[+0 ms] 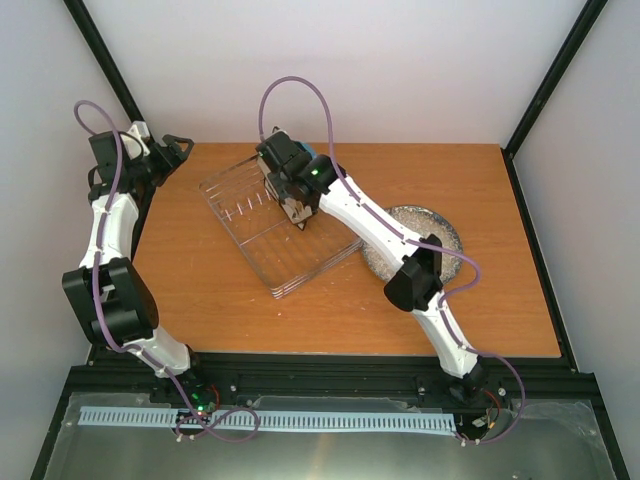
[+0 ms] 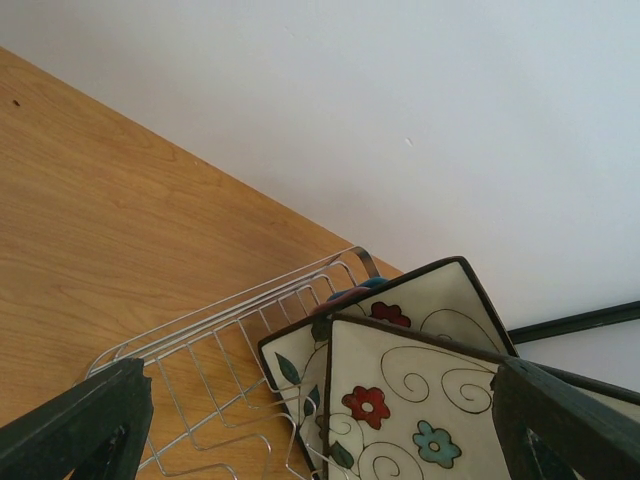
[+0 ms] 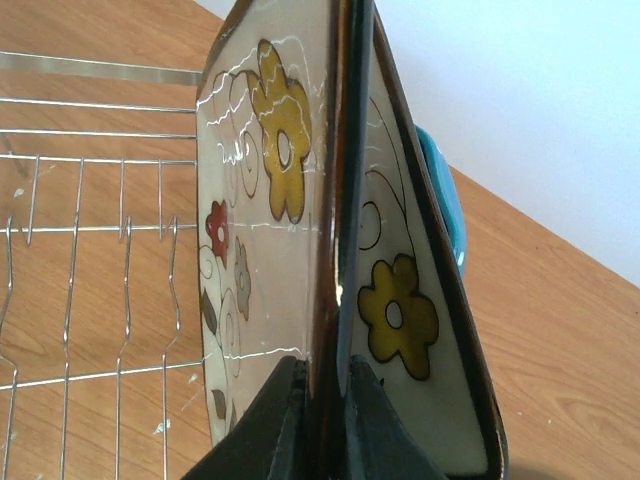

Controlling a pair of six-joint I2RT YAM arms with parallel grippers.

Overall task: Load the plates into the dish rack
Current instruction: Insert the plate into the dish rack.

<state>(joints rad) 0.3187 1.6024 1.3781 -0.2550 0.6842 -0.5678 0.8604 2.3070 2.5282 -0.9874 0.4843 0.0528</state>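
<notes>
The silver wire dish rack point(image 1: 270, 235) lies in the middle of the table. My right gripper point(image 3: 325, 375) is shut on the dark rim of a square cream flowered plate point(image 3: 265, 150), held upright on edge over the rack's far end point(image 1: 296, 212). A second square flowered plate point(image 3: 400, 300) stands right behind it, and a blue plate point(image 3: 445, 200) behind that. The left wrist view shows both square plates point(image 2: 420, 400) point(image 2: 430, 300) standing in the rack point(image 2: 200, 340). My left gripper point(image 1: 178, 148) is open and empty at the table's far left. The round grey speckled plate point(image 1: 440, 235) lies flat at the right.
The right arm point(image 1: 370, 225) stretches over the grey plate and the rack. White walls and black frame posts point(image 1: 105, 60) enclose the table's back and sides. Bare wood lies left of and in front of the rack.
</notes>
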